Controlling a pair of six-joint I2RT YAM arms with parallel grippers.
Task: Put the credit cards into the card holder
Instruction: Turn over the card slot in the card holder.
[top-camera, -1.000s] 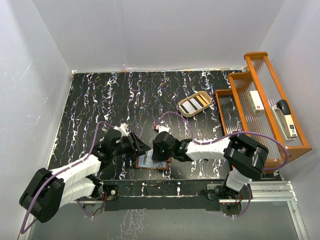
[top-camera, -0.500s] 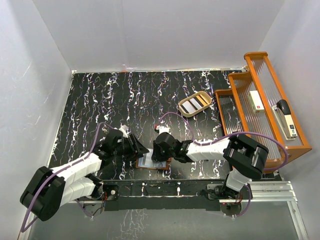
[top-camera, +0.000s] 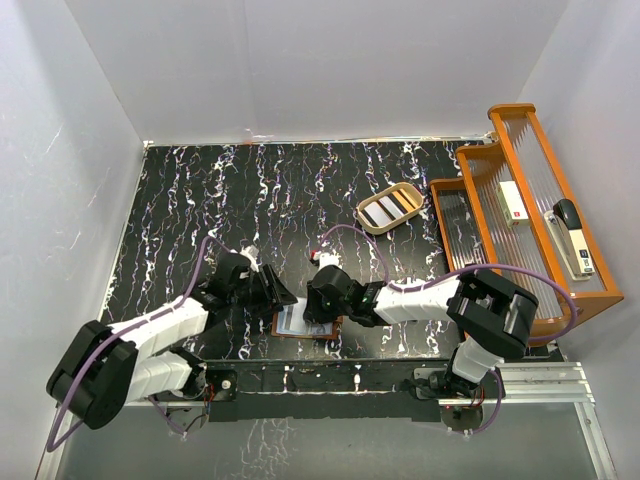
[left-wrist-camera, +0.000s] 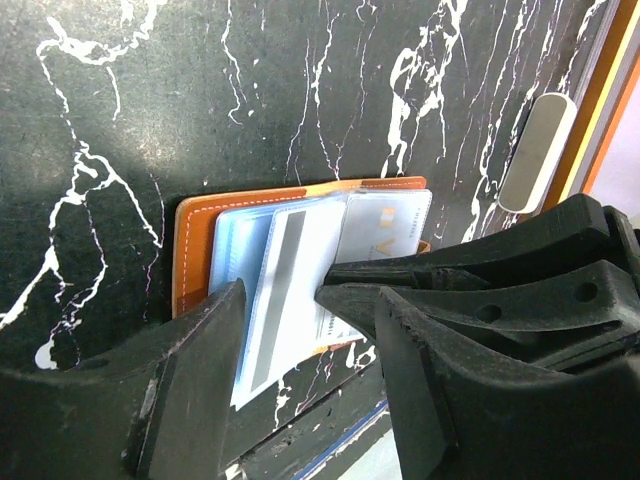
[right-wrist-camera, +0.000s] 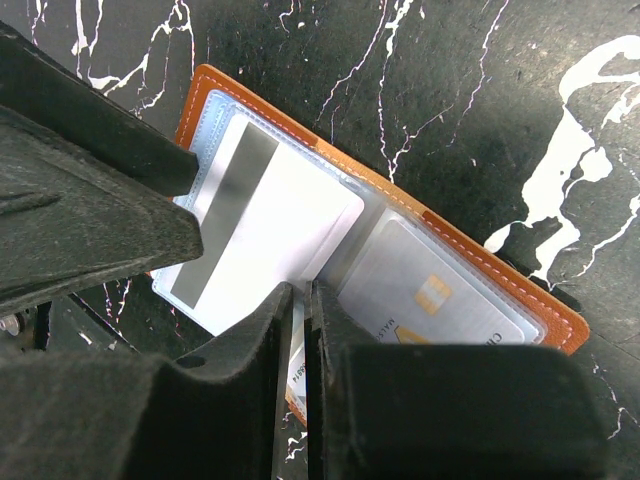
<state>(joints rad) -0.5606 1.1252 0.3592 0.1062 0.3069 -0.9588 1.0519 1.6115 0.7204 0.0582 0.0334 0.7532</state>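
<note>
Shows the wallet (top-camera: 303, 322) spread flat on the black table (top-camera: 200, 200), directly beneath both claws. Pinches, with the right claw (right-wrist-camera: 305, 300), jaws all but closed, the long edge of a white card (right-wrist-camera: 270, 220), a sliver of it showing between the fingers. Leaves the left claw (left-wrist-camera: 310, 310) open and empty, one finger on either side of the card's near end, gripping nothing. Sets the card's long axis, marked by its grey stripe, roughly along the left claw's reach and slightly askew to the wallet's sleeves, with the end nearest that claw overhanging the wallet's edge.

Points, by the look of it, to a push along that axis. Puts the left claw astride the card's near end, the right claw at its side, pinching it.

Reveals from the right wrist the card caught between those fingers, plus a chip on a grey card (right-wrist-camera: 425, 290) already lying in the sleeve just beside that claw. Gives from the left wrist only the right claw's outer flank against the card's edge, yet makes plain the gap at each open finger. Shows from overhead much of the wallet between the arms.
</note>
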